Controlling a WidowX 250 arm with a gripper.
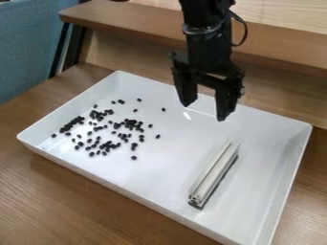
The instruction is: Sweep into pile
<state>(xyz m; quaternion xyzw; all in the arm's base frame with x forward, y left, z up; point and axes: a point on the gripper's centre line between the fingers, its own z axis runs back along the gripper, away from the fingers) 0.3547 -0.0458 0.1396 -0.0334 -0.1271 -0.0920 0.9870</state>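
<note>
1. Standing well to the left of the end effector (205, 112), blue fabric (32, 45) takes up the upper corner of the view, with a dark post (73, 50) just right of it.
2. Spreading out beneath everything, the wood-grained surface (57, 191) carries a white, rectangular tray (153, 177) with raised walls; the tray reaches from left of the end effector to right of it.
3. Lying in the tray, left of the end effector and mostly nearer the camera, are many small black beans (130, 123). Some touch in loose clumps, others lie singly; they form a scattered patch, not one pile. A few strays sit between the main patch and the end effector.
4. Hanging over the tray's far side, the end effector points down, its two fingers spread well apart with nothing between them. A black cable (245, 33) loops out on the right of the arm above it.
5. Resting in the tray, nearer the camera than the end effector, a pale grooved bar (214, 173) lies aslant, its far end farther right than its near end, well apart from the beans.
6. Running behind the end effector is a wooden ledge (127, 20).
</note>
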